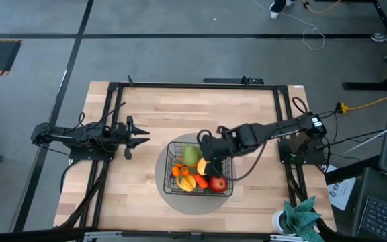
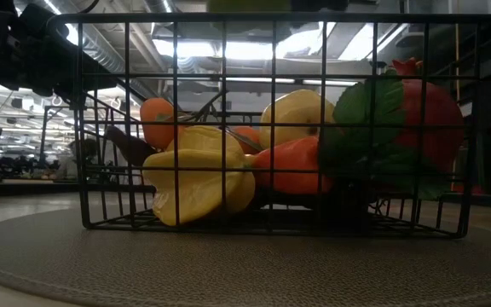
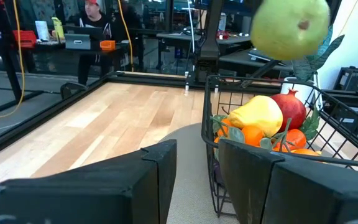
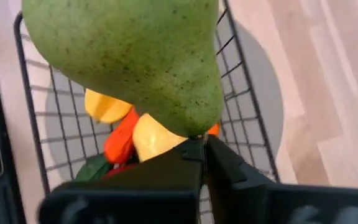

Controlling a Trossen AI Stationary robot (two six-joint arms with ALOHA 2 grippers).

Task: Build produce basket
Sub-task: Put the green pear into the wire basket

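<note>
The black wire basket stands on a round grey mat at the table's middle front. It holds a red fruit, small oranges, yellow pieces and an orange carrot; these also show in the low view. My right gripper is shut on a green pear above the basket's far part. The pear also shows in the left wrist view, clear above the basket rim. My left gripper is open and empty, left of the basket. My right gripper pinches the pear's narrow end between its two fingers, only at their free ends. The fingers come from the table's right, slanting down. The pear is lifted clear above the fruit in the basket, its wide end turned toward the left arm.
Bare wood lies left of the mat and toward the far edge. A black frame runs around the table. A green cloth lies at the front right corner. People sit at desks beyond the table.
</note>
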